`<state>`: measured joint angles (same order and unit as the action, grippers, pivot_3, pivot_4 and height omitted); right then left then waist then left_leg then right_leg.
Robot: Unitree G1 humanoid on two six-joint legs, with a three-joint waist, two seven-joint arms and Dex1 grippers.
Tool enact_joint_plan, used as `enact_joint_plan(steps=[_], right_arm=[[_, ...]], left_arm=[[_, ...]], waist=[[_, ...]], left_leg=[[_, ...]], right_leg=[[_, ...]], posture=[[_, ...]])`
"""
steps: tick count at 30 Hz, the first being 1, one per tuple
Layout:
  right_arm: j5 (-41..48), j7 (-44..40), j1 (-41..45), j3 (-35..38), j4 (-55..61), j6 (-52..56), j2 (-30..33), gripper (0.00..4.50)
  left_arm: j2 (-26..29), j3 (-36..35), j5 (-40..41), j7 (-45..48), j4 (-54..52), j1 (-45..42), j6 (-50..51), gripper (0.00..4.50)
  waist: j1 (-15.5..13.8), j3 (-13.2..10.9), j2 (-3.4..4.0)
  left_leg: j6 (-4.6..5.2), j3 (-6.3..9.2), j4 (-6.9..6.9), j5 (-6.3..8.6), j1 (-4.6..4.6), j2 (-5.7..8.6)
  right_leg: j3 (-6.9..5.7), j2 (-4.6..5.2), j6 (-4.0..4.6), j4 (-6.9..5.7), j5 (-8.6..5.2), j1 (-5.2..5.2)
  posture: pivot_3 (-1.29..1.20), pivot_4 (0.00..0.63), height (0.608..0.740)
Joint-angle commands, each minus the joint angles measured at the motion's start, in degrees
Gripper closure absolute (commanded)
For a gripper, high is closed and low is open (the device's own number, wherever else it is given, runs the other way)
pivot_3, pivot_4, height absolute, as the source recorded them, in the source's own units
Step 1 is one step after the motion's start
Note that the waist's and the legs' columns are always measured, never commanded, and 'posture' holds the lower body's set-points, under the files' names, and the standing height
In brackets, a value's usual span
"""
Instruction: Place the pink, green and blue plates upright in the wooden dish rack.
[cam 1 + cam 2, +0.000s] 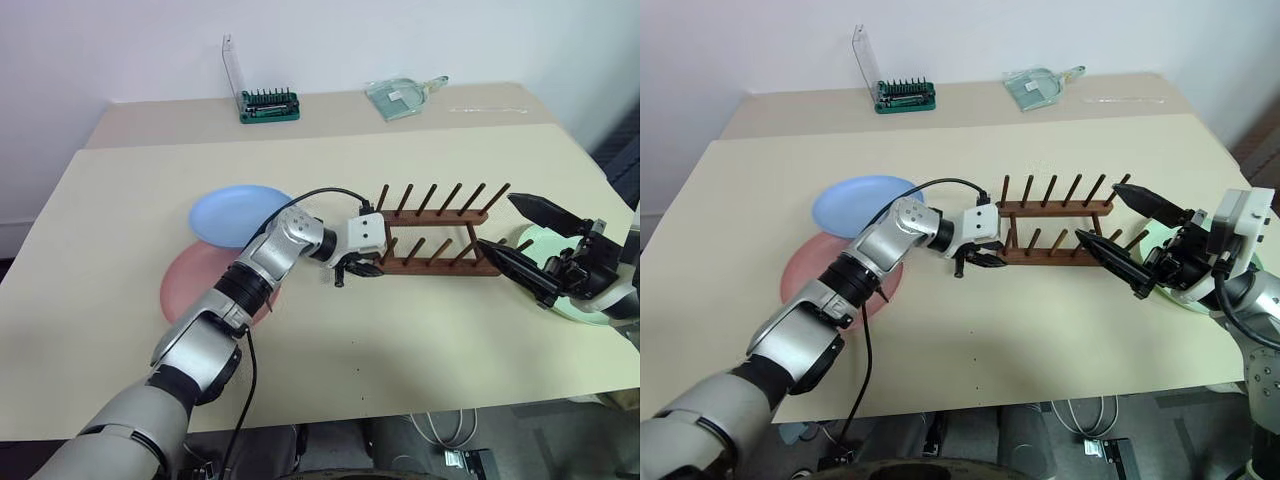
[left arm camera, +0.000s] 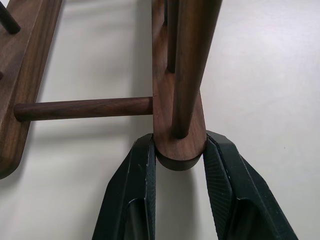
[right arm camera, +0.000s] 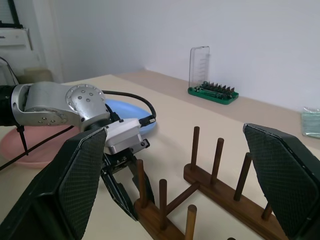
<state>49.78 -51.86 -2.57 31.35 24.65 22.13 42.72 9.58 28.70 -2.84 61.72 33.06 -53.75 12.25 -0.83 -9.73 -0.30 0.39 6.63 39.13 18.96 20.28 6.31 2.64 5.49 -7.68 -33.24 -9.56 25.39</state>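
Ribbed black left gripper (image 2: 179,172) straddles dark wooden dish rack's (image 1: 440,240) rounded rail end.

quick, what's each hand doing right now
Left hand: fingers on either side of the rounded end of the dark brown wooden dish rack's near rail; whether they are gripping it cannot be told.
Right hand: open, holding nothing.

Wooden dish rack (image 1: 436,232): dark brown, two parallel rails joined by a crossbar, each rail carrying a row of thin pegs, all slots empty. It sits flat on the beige table, mid-right. Blue plate (image 1: 240,213) lies flat to the rack's left. Pink plate (image 1: 195,283) also lies flat, just nearer than the blue one, its far edge tucked under the blue rim (part hidden by an arm). Green plate (image 1: 535,241) lies flat at the rack's right end, mostly covered.
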Motion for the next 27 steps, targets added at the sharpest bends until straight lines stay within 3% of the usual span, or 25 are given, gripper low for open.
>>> enact_joint_plan(steps=[1,4,5,10,16,19,20,23,27], right_arm=[[0.58,0.02,-0.05,1.63,2.22,-0.63,0.58,0.00],[0.44,-0.03,-0.04,1.47,2.07,-0.74,0.51,0.00],[0.47,-0.08,-0.01,1.44,2.02,-0.72,0.53,0.00],[0.98,-0.50,0.15,1.14,1.69,-0.22,0.70,0.00],[2.88,-1.68,-0.83,0.74,1.99,0.98,0.23,0.00],[2.12,-1.24,0.01,0.03,1.28,0.56,-0.17,0.00],[1.87,-0.99,0.62,-0.27,0.72,0.49,-0.23,0.25],[2.67,-2.55,1.06,-0.98,-0.38,1.83,0.67,1.34],[2.05,-7.39,-1.86,-0.71,-0.54,2.67,2.87,3.39]], left_arm=[[-0.52,-1.55,-0.48,-1.75,-2.12,0.49,1.78,1.86],[-0.30,-1.67,-0.89,-2.18,-2.86,0.75,2.41,0.22],[-0.14,-1.72,-1.06,-2.51,-3.00,0.75,2.66,0.06],[1.75,-3.58,-0.02,-1.92,-6.76,0.23,7.79,0.06],[8.23,-8.33,2.55,-0.19,-16.76,-1.47,20.13,0.06],[9.85,-9.20,3.06,-0.54,-19.63,-1.36,21.56,0.06],[10.46,-9.52,3.49,-0.28,-20.47,-1.40,22.14,0.02],[10.56,-14.48,7.47,-1.16,-22.14,-2.62,23.58,0.93],[12.00,-18.30,20.13,7.77,-30.58,-0.98,32.30,2.89]], waist=[[0.02,0.00,0.00],[0.01,0.00,0.00],[0.01,0.00,0.00],[0.03,0.00,0.00],[0.10,0.00,0.01],[-0.01,0.01,0.02],[-0.04,0.01,0.02],[0.05,0.01,0.01],[0.08,0.01,0.01]], left_leg=[[0.00,0.00,0.00,0.00,-0.01,0.00],[0.00,0.00,0.00,0.00,-0.01,0.00],[0.00,0.00,0.00,0.00,-0.01,0.00],[0.00,0.00,0.00,0.00,-0.02,0.00],[0.00,0.00,0.00,0.00,-0.02,-0.02],[0.00,0.00,0.01,0.00,-0.03,-0.01],[-0.01,0.01,0.01,0.00,-0.04,-0.01],[-0.03,0.01,0.02,-0.01,-0.03,0.00],[-0.18,0.02,0.01,-0.10,0.00,-0.02]], right_leg=[[0.00,0.00,0.00,0.00,0.00,0.00],[0.00,0.00,0.00,-0.01,0.00,0.00],[0.00,0.00,0.00,-0.01,0.00,0.00],[0.00,0.00,0.00,-0.02,0.00,0.00],[0.00,-0.02,0.00,-0.06,0.00,0.02],[0.00,-0.01,0.00,-0.05,0.00,0.00],[0.00,-0.01,0.00,-0.05,0.00,-0.01],[0.00,0.00,0.00,-0.05,0.00,0.00],[0.00,-0.01,0.00,-0.05,0.00,0.04]], posture=[[0.00,0.150,0.735],[0.00,0.150,0.735],[0.00,0.150,0.735],[0.00,0.150,0.735],[0.00,0.150,0.735],[0.00,0.150,0.735],[0.00,0.150,0.735],[0.00,0.150,0.735],[0.00,0.150,0.735]])
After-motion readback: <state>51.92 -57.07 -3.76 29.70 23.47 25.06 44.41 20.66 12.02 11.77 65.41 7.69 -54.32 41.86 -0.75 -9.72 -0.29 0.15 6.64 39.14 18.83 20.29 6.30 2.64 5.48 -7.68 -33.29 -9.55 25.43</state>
